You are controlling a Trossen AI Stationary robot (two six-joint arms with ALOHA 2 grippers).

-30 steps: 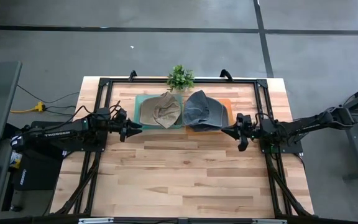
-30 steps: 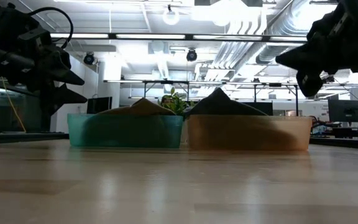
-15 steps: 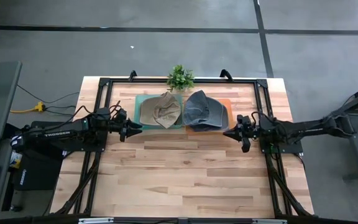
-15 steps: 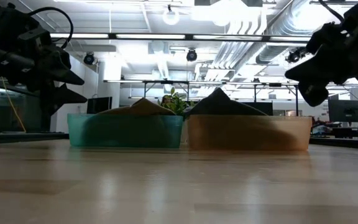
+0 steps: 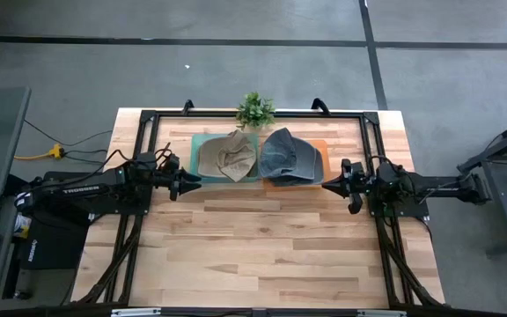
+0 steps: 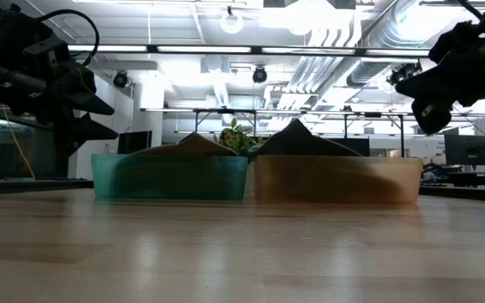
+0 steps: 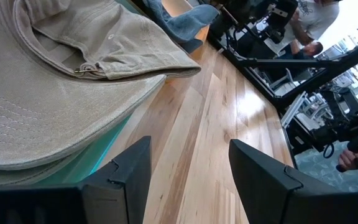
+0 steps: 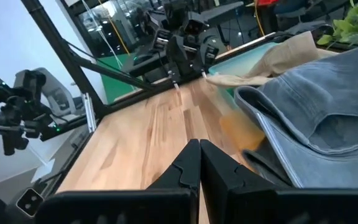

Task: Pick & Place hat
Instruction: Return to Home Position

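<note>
A tan hat (image 5: 229, 155) lies in a teal bin (image 5: 199, 141), its brim hanging over the bin's wall (image 7: 55, 124). A grey-blue denim hat (image 5: 287, 156) lies in an orange bin (image 5: 319, 147) beside it, at the table's far middle. My left gripper (image 5: 195, 182) hovers open just left of the teal bin, touching nothing. Right of the orange bin, my right gripper (image 5: 327, 185) hangs shut and empty, its closed fingers (image 8: 199, 163) pointing past the denim hat (image 8: 328, 106).
A small potted plant (image 5: 254, 110) stands behind the bins at the far edge. A black frame (image 5: 148, 119) runs around the table. The near half of the wooden tabletop (image 5: 262, 255) is bare. A person's hand (image 7: 351, 158) shows in the room beyond the table.
My right gripper has drawn back toward the table's right edge, away from the orange bin, and stayed shut. Both hats lie as before.
</note>
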